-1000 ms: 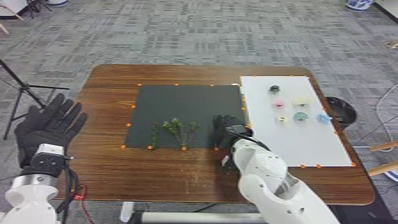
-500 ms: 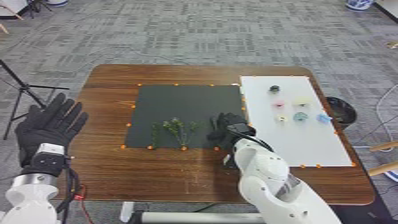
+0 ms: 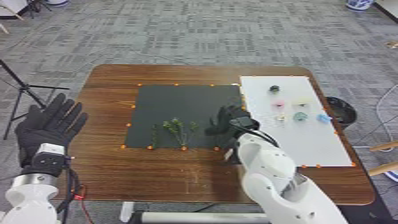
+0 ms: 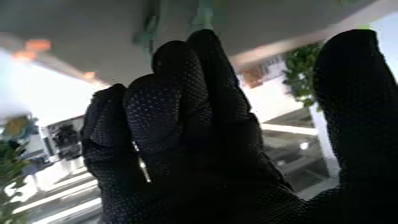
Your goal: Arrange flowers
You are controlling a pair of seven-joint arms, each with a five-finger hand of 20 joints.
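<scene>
Right hand slightly higher, loosely open

arms cut off by bottom edge, bin partly hidden, blurred orange marks

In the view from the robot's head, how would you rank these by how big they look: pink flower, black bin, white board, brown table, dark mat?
Largest to smallest:
1. brown table
2. dark mat and white board, too alike to rank
3. black bin
4. pink flower
</scene>
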